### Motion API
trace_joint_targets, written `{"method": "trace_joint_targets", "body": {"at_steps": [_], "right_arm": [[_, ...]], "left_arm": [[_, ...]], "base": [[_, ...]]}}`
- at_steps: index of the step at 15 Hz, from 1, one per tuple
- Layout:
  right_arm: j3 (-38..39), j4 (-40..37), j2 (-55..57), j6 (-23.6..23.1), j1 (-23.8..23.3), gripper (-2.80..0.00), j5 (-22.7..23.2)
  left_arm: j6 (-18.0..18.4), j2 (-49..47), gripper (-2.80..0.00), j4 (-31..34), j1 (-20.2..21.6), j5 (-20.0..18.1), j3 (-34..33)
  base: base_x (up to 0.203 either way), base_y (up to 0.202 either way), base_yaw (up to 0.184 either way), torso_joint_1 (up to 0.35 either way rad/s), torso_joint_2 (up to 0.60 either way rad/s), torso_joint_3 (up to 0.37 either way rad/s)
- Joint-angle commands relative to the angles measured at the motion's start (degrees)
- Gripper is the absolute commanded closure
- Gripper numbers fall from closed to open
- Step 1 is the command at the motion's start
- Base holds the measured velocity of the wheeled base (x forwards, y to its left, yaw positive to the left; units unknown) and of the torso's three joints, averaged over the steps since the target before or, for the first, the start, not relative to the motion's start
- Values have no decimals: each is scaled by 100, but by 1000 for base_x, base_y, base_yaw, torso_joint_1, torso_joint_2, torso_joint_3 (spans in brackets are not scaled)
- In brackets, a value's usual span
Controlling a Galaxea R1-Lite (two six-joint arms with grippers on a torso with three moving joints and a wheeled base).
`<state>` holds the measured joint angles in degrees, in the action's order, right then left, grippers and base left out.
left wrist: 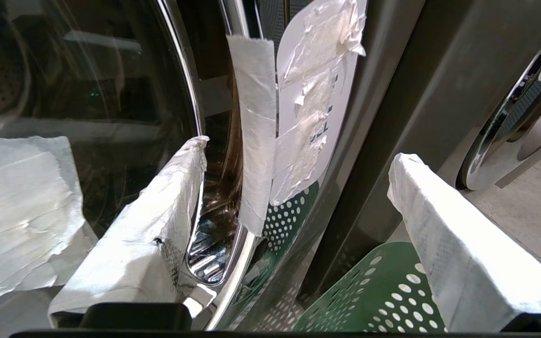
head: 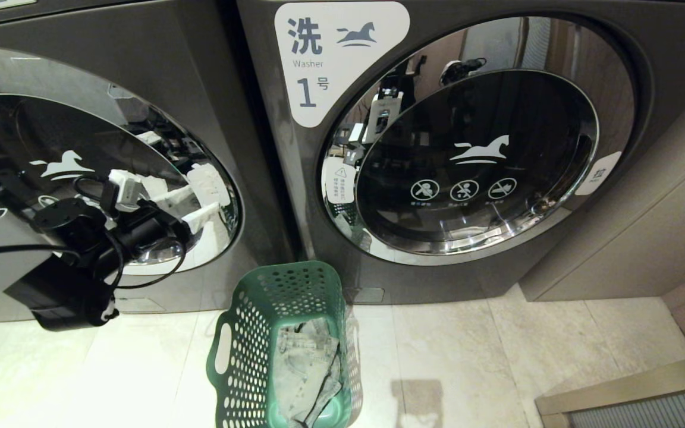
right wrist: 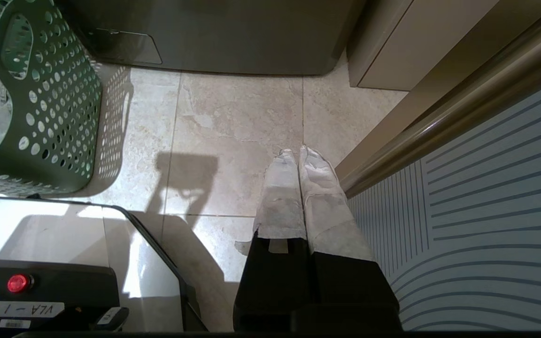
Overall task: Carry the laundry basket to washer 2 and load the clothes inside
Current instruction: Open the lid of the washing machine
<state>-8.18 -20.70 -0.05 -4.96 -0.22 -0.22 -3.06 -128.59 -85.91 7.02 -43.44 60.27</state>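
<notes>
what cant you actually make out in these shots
- Left dark grey front-load washer: its number label is cut off by the head view's edge; in the left wrist view, crumpled tape covers its white door-edge label.
- Faded grey-blue denim clothes: the dark green perforated plastic laundry basket runs past the head view's bottom edge, hiding the lower pile.
- Open left gripper: whether it touches the chrome door rim is unclear.
- Right gripper, shut, parked over the floor.
</notes>
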Motion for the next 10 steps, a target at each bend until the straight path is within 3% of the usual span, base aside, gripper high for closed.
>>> {"method": "trace_joint_targets", "body": {"at_steps": [1,10], "right_arm": [[1,-13,5,-5,2,0,-1],[1,-13,5,-5,4,0,-4]], "left_arm": [[-2,-71,-280,-49,-34,-16,72],[-2,-263,-280,4,-284,498,396]], "base": [[0,0,0,0,0,0],[0,0,0,0,0,0]]}}
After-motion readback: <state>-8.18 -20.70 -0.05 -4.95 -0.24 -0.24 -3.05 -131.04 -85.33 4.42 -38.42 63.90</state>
